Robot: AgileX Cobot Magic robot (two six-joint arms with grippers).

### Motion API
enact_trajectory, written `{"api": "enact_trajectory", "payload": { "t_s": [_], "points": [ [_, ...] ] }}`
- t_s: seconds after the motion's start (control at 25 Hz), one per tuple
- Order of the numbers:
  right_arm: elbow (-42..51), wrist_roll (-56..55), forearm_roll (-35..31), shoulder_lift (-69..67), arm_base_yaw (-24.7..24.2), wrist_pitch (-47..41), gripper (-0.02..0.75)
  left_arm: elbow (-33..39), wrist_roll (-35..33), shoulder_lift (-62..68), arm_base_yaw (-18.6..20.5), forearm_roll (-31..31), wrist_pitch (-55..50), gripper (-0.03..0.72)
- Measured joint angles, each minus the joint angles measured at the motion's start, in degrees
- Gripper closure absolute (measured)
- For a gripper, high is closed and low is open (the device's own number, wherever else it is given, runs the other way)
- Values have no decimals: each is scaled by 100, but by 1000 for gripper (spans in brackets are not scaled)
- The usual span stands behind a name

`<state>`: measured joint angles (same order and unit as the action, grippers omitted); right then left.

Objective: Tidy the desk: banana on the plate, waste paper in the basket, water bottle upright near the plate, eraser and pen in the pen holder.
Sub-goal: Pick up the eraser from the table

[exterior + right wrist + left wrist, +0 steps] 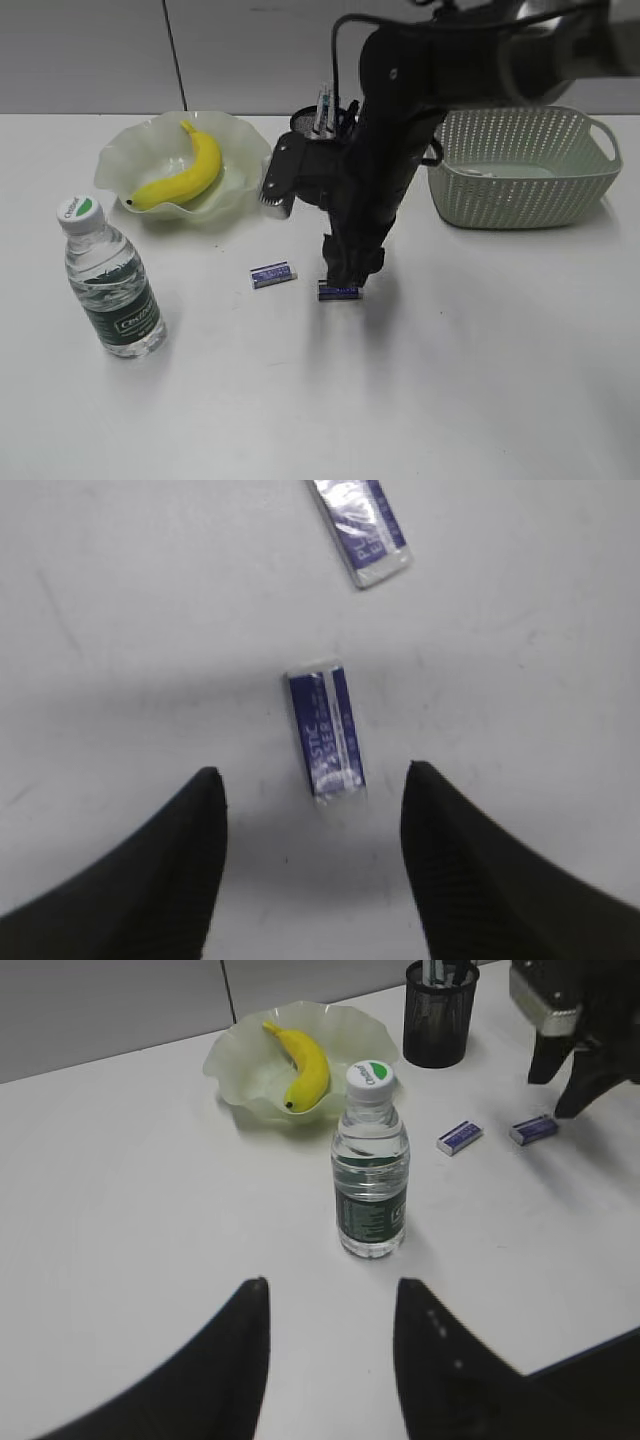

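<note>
Erasers are the step in hand: I have the right tool (341, 283) down over the nearer eraser (326, 731), fingers spread and gripping nothing, the eraser lying lengthwise on the bench (480, 380) in the gap between them. By my reading, the next move calls for a slight drop and a squeeze across its narrow width, then a lift toward the pen holder (439, 1015) behind (pens already stand in it). A second eraser (272, 274) lies just beside, to the left, clear of the fingers.

My left tool (330, 1335) hangs parted and empty, back from the water bottle (370, 1165), which stands upright near the plate (125, 160). That plate holds the banana (185, 170). I see something pale inside the basket (520, 170), but cannot tell what.
</note>
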<state>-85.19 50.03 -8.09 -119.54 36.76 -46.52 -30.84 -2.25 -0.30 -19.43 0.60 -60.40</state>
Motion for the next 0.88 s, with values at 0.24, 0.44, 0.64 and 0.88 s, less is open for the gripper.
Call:
{"api": "enact_trajectory", "payload": {
  "t_s": [0.24,0.44,0.64,0.88],
  "points": [
    [-437,-257,330,-804,20,4,290,0,0,-5,0,5,0,379],
    [-604,-390,537,-1071,20,9,351,0,0,-5,0,5,0,379],
    [-642,-424,554,-1103,20,9,546,0,0,-5,0,5,0,379],
    [-832,-929,598,-1005,20,-102,542,0,0,-5,0,5,0,379]
  ]
}}
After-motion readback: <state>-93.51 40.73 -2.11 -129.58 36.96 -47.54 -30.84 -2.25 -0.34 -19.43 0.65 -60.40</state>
